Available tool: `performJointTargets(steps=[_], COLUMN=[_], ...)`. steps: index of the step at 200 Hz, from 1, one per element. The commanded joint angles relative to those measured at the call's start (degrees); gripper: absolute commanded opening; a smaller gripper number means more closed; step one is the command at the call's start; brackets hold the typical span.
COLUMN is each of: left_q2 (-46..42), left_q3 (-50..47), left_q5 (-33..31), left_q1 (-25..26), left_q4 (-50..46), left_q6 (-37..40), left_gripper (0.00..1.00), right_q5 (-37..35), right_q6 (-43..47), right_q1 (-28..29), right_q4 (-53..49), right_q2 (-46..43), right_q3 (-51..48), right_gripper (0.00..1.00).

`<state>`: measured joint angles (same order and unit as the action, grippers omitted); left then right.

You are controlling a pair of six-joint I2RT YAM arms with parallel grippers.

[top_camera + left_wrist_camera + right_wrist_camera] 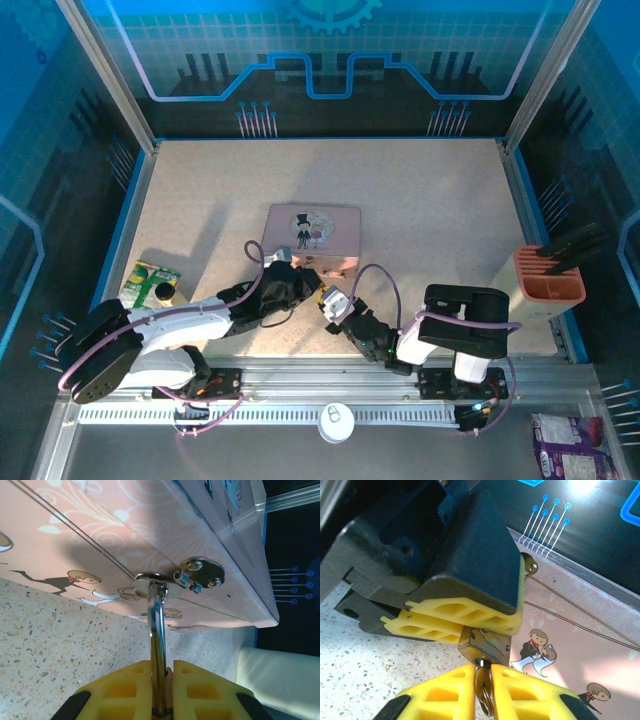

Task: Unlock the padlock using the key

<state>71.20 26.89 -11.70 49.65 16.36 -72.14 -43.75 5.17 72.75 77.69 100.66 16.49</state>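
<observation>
- Left gripper [161,672]: clamped together on the thin silver loop of the padlock [485,644], steadying it at the front wall of the pink tin [312,225], near the middle of the counter's [430,190] near edge.
- Padlock: loop threaded through the tin's metal clasp [200,575], brass body turned toward the right arm. Cannot tell for sure whether the loop has sprung; looks locked.
- Key [481,680]: tip seated in the keyhole at the end of the body, the rest pinched in the right gripper [482,669], fingers together on it.
- Step in hand, as judged: key inserted, turn not yet made.
- Next move: rotating the right wrist about the key's own line, without drawing it out, while keeping the loop firm on the left. Then pulling body and loop apart. Some risk of the small key slipping in the pads.
</observation>
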Motion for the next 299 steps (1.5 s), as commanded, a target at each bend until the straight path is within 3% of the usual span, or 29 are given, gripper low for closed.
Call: performJointTargets(steps=[1, 68, 131, 162, 195, 257, 299], left_q2=[-0.49, 0.32, 4.48, 5.99, 7.53, 7.47, 7.86], left_q3=[1.89, 2.28, 3.38, 4.63, 5.01, 6.17, 5.47], left_q5=[0.72, 0.81, 2.46, 3.52, 4.47, 4.03, 3.95], left_q1=[0.01, 0.01, 0.01, 0.01, 0.01, 0.01, 0.01], left_q4=[6.1, 6.14, 9.28, 9.08, 10.35, 6.71, 6.91], left_q6=[-0.22, 0.2, 0.98, 1.84, 1.56, 2.43, 1.46], left_gripper=[0.0, 0.0, 0.0, 0.0, 0.0, 0.0, 0.13], right_q5=[-2.23, -1.54, 10.72, 19.61, 22.64, 21.57, 21.08], right_q6=[-4.32, -10.14, -32.75, -43.74, -44.82, -45.07, -44.04], right_q1=[0.59, 0.15, -5.3, -10.54, -11.57, -11.73, -11.75], right_q4=[2.82, 2.61, -7.55, -4.88, 3.69, 0.87, -3.07], right_q2=[0.71, 0.36, -6.66, -5.85, -1.91, -3.15, -5.93], right_q3=[0.22, -0.45, -1.77, -3.58, -4.58, -4.92, -4.72], right_gripper=[0.16, 0.16, 0.06, 0.03, 0.01, 0.0, 0.0])
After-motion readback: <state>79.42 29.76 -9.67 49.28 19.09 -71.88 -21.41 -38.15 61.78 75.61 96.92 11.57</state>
